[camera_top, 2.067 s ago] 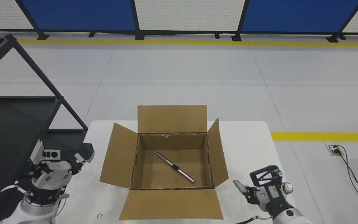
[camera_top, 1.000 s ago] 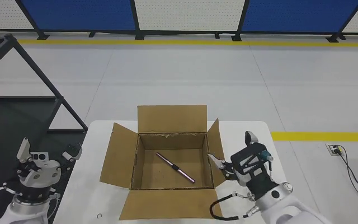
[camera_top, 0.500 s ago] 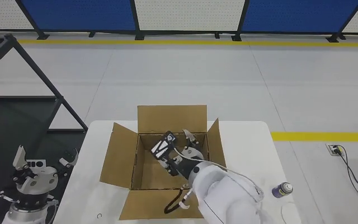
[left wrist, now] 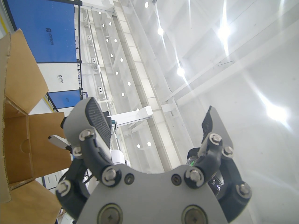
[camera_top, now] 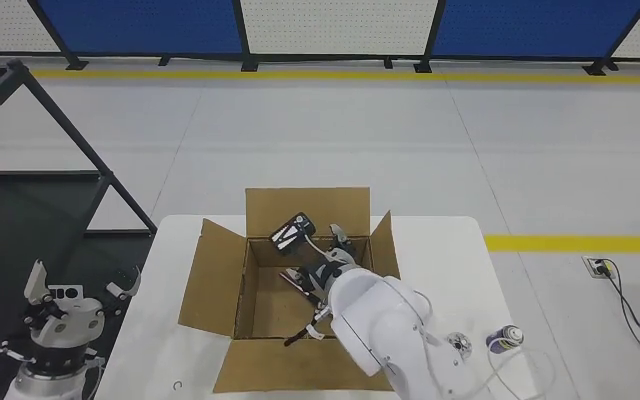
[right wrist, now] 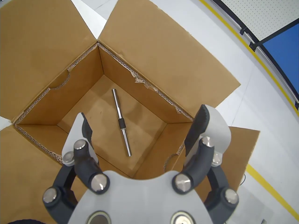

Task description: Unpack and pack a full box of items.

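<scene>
The right arm has swung from the near right corner of the bench (camera_top: 450,250) to a place over the open cardboard box (camera_top: 300,212). A small can (camera_top: 508,338) now stands in sight on the right of the bench, near where that arm had been. The left arm has drawn back a little toward the near left.

The box is plain brown corrugated board with its four flaps folded outward. The fluted edges along its rim are torn and ragged (worst along one wall). Half-round notches are cut into two opposite walls. On its bare floor lies a slim metal rod (right wrist: 121,122), straight, round and polished, with a short dark collar around its middle. It lies flat and slantwise, apart from all four walls. The can is a short cylinder with a dark body and a pale top. The bench top is smooth and white.

The right tool (right wrist: 142,115) hangs over the box's opening, pointing down at the rod. Its two pale fingers with ribbed dark pads are spread wide and hold nothing. The white, rounded arm behind it bends across the box's near right part. The left tool (left wrist: 150,106) sits off the bench's near left side, tilted up toward the ceiling lights, its fingers likewise wide apart and empty.
</scene>
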### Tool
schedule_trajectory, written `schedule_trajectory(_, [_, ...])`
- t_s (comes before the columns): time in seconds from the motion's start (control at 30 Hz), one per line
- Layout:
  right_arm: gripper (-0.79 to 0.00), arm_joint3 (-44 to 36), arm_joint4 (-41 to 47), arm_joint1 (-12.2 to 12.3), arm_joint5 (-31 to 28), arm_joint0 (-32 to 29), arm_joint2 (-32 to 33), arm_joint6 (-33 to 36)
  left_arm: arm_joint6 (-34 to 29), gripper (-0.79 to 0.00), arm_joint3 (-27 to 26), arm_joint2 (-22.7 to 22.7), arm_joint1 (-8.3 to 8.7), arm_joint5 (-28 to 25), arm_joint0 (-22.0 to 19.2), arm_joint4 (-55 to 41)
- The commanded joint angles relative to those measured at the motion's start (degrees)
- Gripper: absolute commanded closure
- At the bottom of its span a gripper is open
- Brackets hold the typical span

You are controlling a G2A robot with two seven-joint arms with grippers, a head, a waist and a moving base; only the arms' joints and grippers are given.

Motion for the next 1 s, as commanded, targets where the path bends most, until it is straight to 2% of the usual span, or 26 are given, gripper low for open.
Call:
schedule_trajectory(0.0, [-0.785, 0.02, 0.0, 0.0, 0.01, 0.0, 0.0, 0.0, 0.0, -0.785, 0.0, 0.0, 0.0, 0.0, 0.0, 0.0])
schedule_trajectory(0.07, [-0.785, 0.02, 0.0, 0.0, 0.01, 0.0, 0.0, 0.0, 0.0, -0.785, 0.0, 0.0, 0.0, 0.0, 0.0, 0.0])
schedule_trajectory(0.13, [-0.785, 2.94, 0.66, -0.23, -6.62, 0.46, -2.68, -1.04, 0.88, -0.785, -0.24, 0.08, -0.03, 0.38, 0.08, 0.32])
schedule_trajectory(0.17, [-0.785, 4.53, 1.13, -0.49, -7.06, 1.23, -3.15, -0.85, 1.1, -0.785, -0.39, 0.11, -0.04, 0.5, 0.08, 0.47])
schedule_trajectory(0.4, [-0.785, 25.61, 14.57, -5.67, -8.22, 13.56, -8.99, 3.91, 1.52, -0.785, -0.66, 0.06, -0.16, 0.64, 0.07, 0.92])
schedule_trajectory(0.57, [-0.785, 39.15, 20.25, -9.01, -9.41, 19.46, -11.95, 3.0, 1.6, -0.785, -0.57, -0.15, -0.19, 0.51, 0.16, 0.87])
schedule_trajectory(0.6, [-0.72, 41.29, 21.3, -9.58, -9.82, 20.13, -12.34, 2.61, 1.6, -0.785, -0.57, -0.15, -0.19, 0.51, 0.16, 0.87])
schedule_trajectory(0.7, [-0.619, 46.62, 23.77, -10.97, -11.05, 21.67, -13.08, 1.53, 1.6, -0.785, -0.57, -0.15, -0.19, 0.51, 0.16, 0.87])
schedule_trajectory(0.77, [-0.499, 49.26, 25.04, -11.7, -11.92, 22.36, -13.41, 1.06, 1.6, -0.785, -0.57, -0.15, -0.19, 0.51, 0.16, 0.87])
schedule_trajectory(0.9, [-0.437, 52.61, 26.79, -12.91, -13.64, 23.12, -14.11, 1.06, 1.6, -0.785, -0.57, -0.15, -0.19, 0.51, 0.16, 0.87])
schedule_trajectory(0.97, [-0.44, 54.08, 27.19, -13.4, -14.18, 23.35, -14.46, 1.35, 1.6, -0.785, -0.57, -0.15, -0.19, 0.51, 0.16, 0.87])
